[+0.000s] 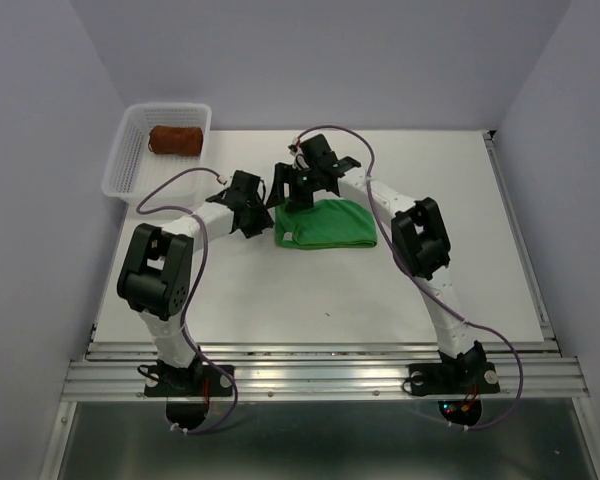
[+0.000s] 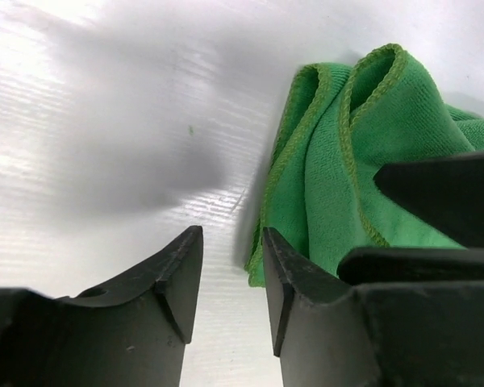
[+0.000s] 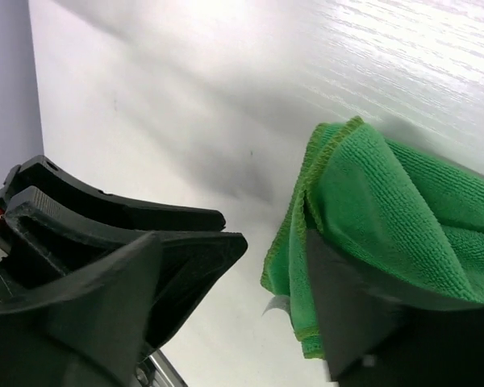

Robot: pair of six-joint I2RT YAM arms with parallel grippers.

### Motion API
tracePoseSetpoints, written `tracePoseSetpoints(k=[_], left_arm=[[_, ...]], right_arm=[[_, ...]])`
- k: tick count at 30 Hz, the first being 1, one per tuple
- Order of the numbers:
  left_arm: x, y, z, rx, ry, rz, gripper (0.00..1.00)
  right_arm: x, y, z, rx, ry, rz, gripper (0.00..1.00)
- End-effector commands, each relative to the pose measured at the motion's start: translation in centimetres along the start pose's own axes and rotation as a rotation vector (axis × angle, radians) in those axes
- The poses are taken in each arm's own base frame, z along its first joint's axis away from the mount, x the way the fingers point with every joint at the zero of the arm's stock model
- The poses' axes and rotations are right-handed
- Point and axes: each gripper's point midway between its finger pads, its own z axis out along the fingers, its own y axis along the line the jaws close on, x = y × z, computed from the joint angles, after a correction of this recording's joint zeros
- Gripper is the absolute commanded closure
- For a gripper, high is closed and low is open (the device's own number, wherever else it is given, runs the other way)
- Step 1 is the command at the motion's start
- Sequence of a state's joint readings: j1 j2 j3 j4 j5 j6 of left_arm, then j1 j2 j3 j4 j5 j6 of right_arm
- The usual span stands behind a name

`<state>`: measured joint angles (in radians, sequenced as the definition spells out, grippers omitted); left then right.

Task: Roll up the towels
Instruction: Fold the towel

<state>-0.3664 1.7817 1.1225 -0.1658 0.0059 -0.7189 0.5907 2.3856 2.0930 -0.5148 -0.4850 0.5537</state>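
Observation:
A bright green towel [image 1: 325,222] lies folded in loose layers on the white table [image 1: 280,290]. The rust-brown towel [image 1: 175,139] sits rolled up inside the white basket [image 1: 130,165] at the back left. My left gripper [image 1: 263,212] is low at the green towel's left end. In the left wrist view it [image 2: 232,274] is open over bare table, with the green towel [image 2: 347,161] just beyond its right finger. My right gripper [image 1: 292,198] is at the same end of the towel, open [image 3: 278,298], its right finger above the green towel [image 3: 387,210].
The two grippers stand close together at the green towel's left end; the right gripper's black fingers [image 2: 444,193] show in the left wrist view. The basket stands at the table's back left corner, and grey walls enclose the table on three sides.

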Motion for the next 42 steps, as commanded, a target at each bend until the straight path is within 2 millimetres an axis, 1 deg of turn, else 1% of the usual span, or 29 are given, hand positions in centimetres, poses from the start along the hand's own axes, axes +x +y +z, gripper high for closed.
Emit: tracePoseSetpoints(k=[1,3,4,5,7,8,9,10,11,12,13,15,16,17,18,19,21,22,23,24,25,26,27,28,31,36,37,40,42], left_arm=[[-1.3,0.6,-2.6,-0.021,-0.059,-0.019,0.52],[-1.8,0.4,-3.7,-0.015,-0.081,-0.022,0.45],[-2.0,0.1,-4.2,0.000,-0.085,-0.018,0.42],[-2.2,-0.3,-4.7,0.018,-0.091,-0.008,0.31],[-2.9,-1.4,-6.0,0.061,-0.106,0.003,0.22],[-3.2,-1.9,-6.5,0.082,-0.113,0.012,0.13],[-3.4,-2.3,-6.9,0.095,-0.118,0.015,0.09],[-3.8,-3.2,-7.6,0.128,-0.129,0.017,0.05],[-3.7,-4.2,-8.1,0.168,-0.118,0.032,0.01],[-3.5,-5.0,-8.3,0.182,-0.116,0.049,0.01],[-3.9,-6.3,-8.7,0.210,-0.128,0.063,0.01],[-3.6,-8.0,-8.8,0.240,-0.118,0.101,0.01],[-3.2,-9.8,-8.5,0.266,-0.109,0.129,0.01],[-3.0,-10.8,-8.4,0.285,-0.095,0.146,0.01],[-2.4,-11.2,-7.2,0.280,-0.069,0.158,0.01],[-2.4,-12.9,-7.5,0.314,-0.070,0.177,0.01],[-2.1,-14.6,-6.3,0.335,-0.048,0.194,0.01],[-1.5,-15.3,-6.0,0.349,-0.027,0.207,0.01],[-1.2,-15.8,-5.6,0.359,-0.012,0.212,0.01],[-0.7,-15.9,-4.3,0.352,0.010,0.221,0.01],[-1.0,-16.7,-4.3,0.365,0.004,0.225,0.01],[-0.9,-16.8,-3.8,0.359,0.013,0.228,0.01],[-0.7,-16.9,-3.4,0.354,0.021,0.231,0.01],[-0.6,-16.7,-2.5,0.336,0.033,0.230,0.01],[-0.1,-15.6,-1.1,0.283,0.045,0.237,0.01],[-0.2,-12.8,1.0,0.184,0.040,0.216,0.01],[-0.3,-11.6,1.7,0.152,0.050,0.202,0.01],[-0.7,-8.9,2.4,0.087,0.056,0.174,0.01],[-0.8,-7.7,2.4,0.068,0.054,0.166,0.01]], right_arm=[[-1.8,3.7,-1.7,-0.086,-0.051,-0.072,0.16],[-2.3,4.3,-3.1,-0.073,-0.082,-0.097,0.00],[-1.9,3.9,-3.3,-0.053,-0.081,-0.093,0.00],[-2.8,4.4,-5.1,-0.050,-0.118,-0.097,0.00],[-3.6,3.6,-6.8,-0.008,-0.161,-0.073,0.00],[-2.8,2.1,-7.2,0.027,-0.151,-0.045,0.00],[-3.5,0.8,-8.6,0.055,-0.179,-0.023,0.00],[-4.2,0.8,-10.7,0.077,-0.225,-0.019,0.00],[-4.2,0.1,-11.6,0.096,-0.240,-0.006,0.00],[-3.5,-2.3,-12.3,0.141,-0.235,0.029,0.00],[-3.8,-2.6,-13.9,0.159,-0.268,0.032,0.00],[-3.4,-4.3,-15.1,0.189,-0.284,0.057,0.00],[-2.8,-6.0,-16.0,0.207,-0.285,0.087,0.00],[-2.6,-6.8,-16.3,0.210,-0.284,0.099,0.00],[-2.5,-7.5,-16.5,0.210,-0.289,0.106,0.00],[-1.8,-8.3,-16.3,0.214,-0.274,0.118,0.00],[-1.9,-9.4,-16.2,0.212,-0.267,0.118,0.00],[-2.2,-9.8,-16.1,0.205,-0.266,0.108,0.00],[-2.1,-10.2,-15.3,0.200,-0.251,0.112,0.00],[-2.2,-10.3,-15.0,0.194,-0.244,0.107,0.00],[-2.6,-10.8,-14.9,0.192,-0.243,0.111,0.00],[-3.2,-10.8,-14.8,0.195,-0.252,0.104,0.00],[-3.3,-11.9,-14.4,0.207,-0.246,0.117,0.00],[-3.4,-12.2,-14.1,0.213,-0.244,0.119,0.00],[-3.4,-14.1,-13.7,0.242,-0.240,0.150,0.00],[-2.1,-16.2,-12.9,0.272,-0.204,0.172,0.00],[-1.6,-16.5,-12.7,0.278,-0.194,0.179,0.00],[-1.2,-17.9,-12.9,0.298,-0.189,0.202,0.00],[-0.8,-18.2,-12.6,0.302,-0.179,0.210,0.00]])
